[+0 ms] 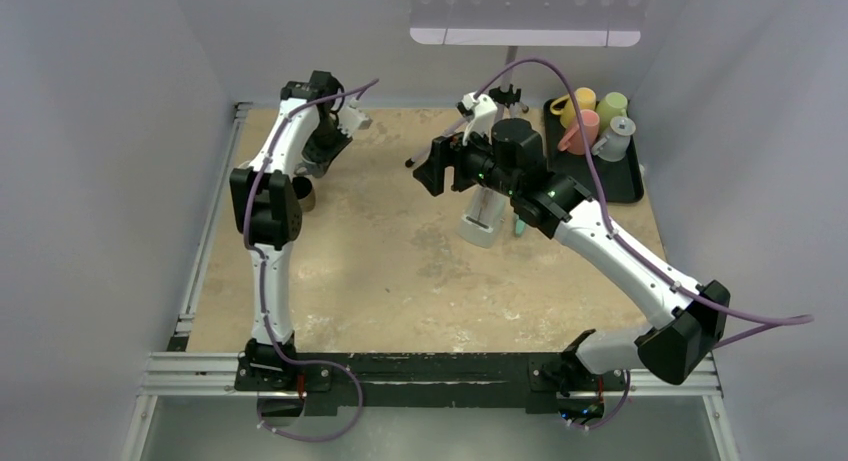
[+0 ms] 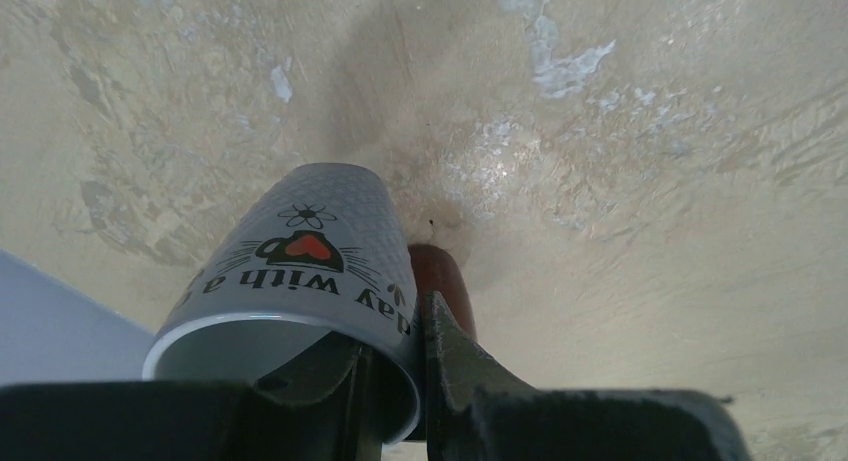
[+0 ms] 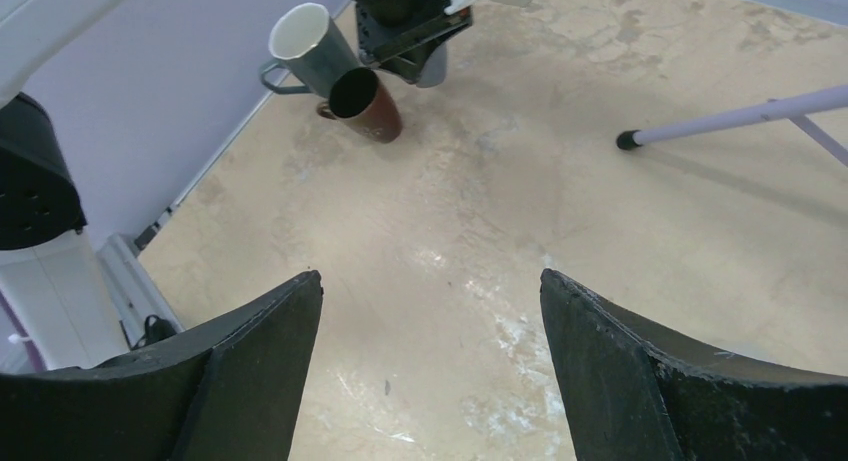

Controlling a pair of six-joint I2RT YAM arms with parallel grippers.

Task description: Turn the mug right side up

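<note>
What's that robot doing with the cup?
The left tool is pinching the rim of a printed mug, one finger inside and one outside, and the mug is tilted. A brown mug lies right beside it. The right tool is open and holds nothing, hanging over the table.

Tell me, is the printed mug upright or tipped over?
Tipped: the mug leans at a slant, mouth partly upward, rim pinched by the left gripper.

Mottled beige table (image 1: 400, 281) — black tray (image 1: 628, 186) far right, tripod leg (image 3: 730, 119) resting.
</note>
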